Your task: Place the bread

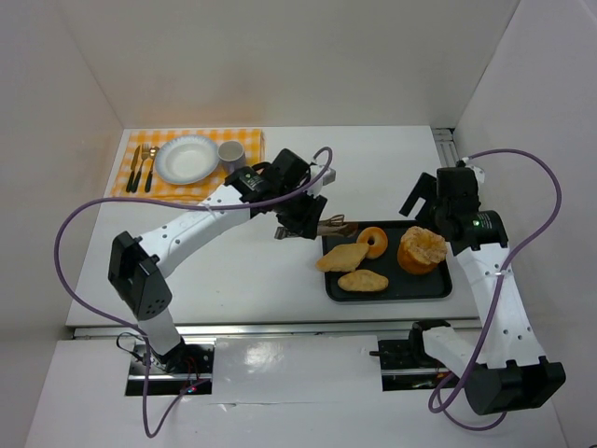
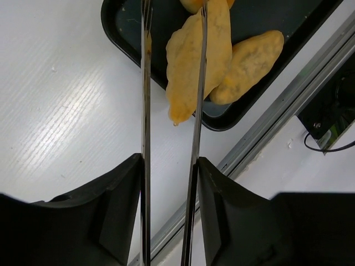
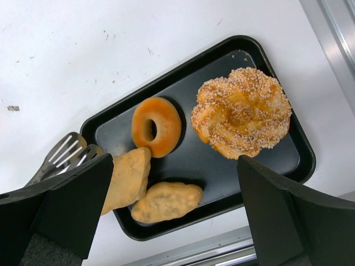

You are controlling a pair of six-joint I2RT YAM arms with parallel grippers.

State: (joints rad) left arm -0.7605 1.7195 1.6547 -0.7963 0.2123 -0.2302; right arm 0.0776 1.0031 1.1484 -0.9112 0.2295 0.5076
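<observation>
Steel tongs (image 2: 145,111) across bread (image 2: 186,72), tips off-frame

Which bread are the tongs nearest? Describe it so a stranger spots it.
On the table's right half lies a black tray holding four pastries. Two oval breads sit at its near-left corner. It is the bread farther back, its tip overhanging the tray's left rim by the tongs.

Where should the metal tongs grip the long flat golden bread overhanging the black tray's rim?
Pinch the long flat golden bread across its narrow width mid-length, entering from its overhanging tip: it lies flat, and the darker oval bread crowds one long edge.
</observation>
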